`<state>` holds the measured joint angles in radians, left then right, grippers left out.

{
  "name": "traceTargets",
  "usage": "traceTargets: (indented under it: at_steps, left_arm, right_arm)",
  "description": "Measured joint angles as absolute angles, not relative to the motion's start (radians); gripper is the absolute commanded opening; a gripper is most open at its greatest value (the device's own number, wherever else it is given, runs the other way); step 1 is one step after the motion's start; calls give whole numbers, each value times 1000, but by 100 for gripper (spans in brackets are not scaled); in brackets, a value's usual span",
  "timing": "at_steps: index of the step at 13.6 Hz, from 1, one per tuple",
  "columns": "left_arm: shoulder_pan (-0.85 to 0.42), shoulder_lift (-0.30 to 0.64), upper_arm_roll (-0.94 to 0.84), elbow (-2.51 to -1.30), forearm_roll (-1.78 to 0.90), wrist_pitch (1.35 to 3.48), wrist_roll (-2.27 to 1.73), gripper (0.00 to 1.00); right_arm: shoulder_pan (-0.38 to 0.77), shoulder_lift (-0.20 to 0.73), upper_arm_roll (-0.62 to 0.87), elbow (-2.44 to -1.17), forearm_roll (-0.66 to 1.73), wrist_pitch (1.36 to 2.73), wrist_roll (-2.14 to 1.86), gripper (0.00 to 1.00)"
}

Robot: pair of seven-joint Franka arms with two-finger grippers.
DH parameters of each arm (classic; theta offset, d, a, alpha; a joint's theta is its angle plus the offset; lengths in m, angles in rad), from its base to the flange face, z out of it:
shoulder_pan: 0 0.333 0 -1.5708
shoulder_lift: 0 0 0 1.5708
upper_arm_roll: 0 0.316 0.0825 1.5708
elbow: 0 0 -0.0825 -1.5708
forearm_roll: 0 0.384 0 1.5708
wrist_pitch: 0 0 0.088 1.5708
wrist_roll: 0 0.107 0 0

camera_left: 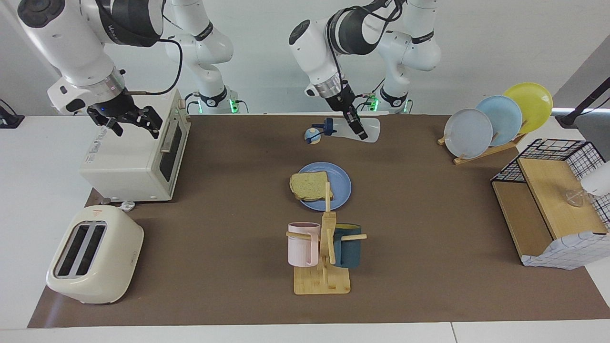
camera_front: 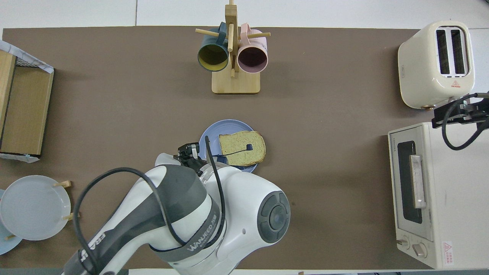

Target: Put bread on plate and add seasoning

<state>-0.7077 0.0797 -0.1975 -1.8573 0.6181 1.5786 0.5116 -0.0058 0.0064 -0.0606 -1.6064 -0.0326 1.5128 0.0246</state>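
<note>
Left gripper point(camera_left: 358, 129) is clamped on the seasoning point(camera_left: 355, 129), held tipped over above the table. Right gripper point(camera_left: 127, 123), jaws apart, hangs over the toaster oven point(camera_left: 131, 159). Bread point(camera_left: 310, 186) lies on the plate point(camera_left: 340, 183). Left arm point(camera_front: 198, 225) reads "WANJEED".

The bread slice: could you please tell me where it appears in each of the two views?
Facing view: the bread lies mid-picture on the blue plate, just above the mug rack.
Overhead view: the bread lies mid-picture on the plate, below the rack.
Shared landmark: the mug rack.
</note>
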Motion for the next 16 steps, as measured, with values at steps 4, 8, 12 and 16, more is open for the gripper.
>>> traceTargets:
  at_steps: [4,8,12,16]
  left_arm:
    - [-730,176,-197,-1830,760,1519,500,0]
    - [-773,263,-198,-1827,897,1480,493,0]
    - [-785,307,-198,-1827,1034,1457,493,0]
    - [-812,338,-198,-1830,1107,1434,493,0]
  right_arm:
    - [-2,-29,-64,-1616,-33,1512,-3,100]
    - [-2,-31,-63,-1624,-35,1514,-5,100]
    - [-2,-31,-61,-1626,-35,1515,-5,100]
    - [-2,-30,-63,-1630,-35,1515,-5,100]
